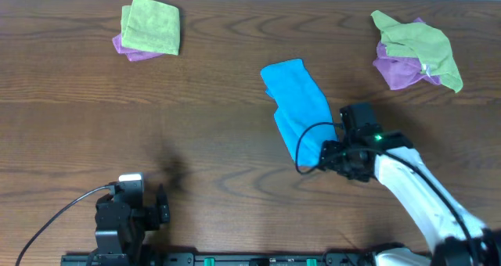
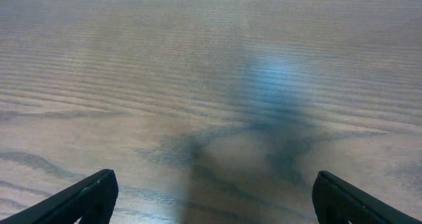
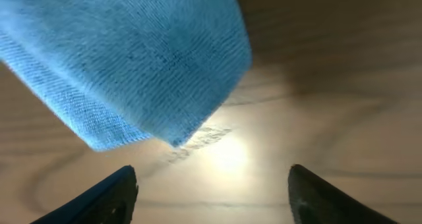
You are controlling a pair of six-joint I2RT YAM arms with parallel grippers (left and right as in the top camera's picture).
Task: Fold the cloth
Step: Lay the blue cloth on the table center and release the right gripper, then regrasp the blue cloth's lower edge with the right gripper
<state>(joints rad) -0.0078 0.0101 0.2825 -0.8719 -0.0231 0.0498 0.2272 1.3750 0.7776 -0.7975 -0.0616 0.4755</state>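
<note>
Two grippers, both w/ jaws spread, holding nothing. Left gripper point(image 2: 214, 184) sits at 7 o'clock over bare table point(image 1: 235, 180). Right gripper point(image 3: 212, 178) hovers at 4 o'clock, just beside the near end of the blue cloth point(image 1: 297, 102), a long strip approx mid-table. Risk: a pinch here may catch only the top layer and peel it open, or drag the strip, since nothing pins its far end. Folded stack point(image 1: 149, 27) at 10 and crumpled heap point(image 1: 415, 51) at 2 lie well apart.

Table point(image 1: 78, 125), wooden; upper left, folded green cloth point(image 1: 151, 25) atop folded purple cloth point(image 1: 131, 54); upper right, crumpled green cloth point(image 1: 419, 45) over crumpled purple cloth point(image 1: 398, 72).
</note>
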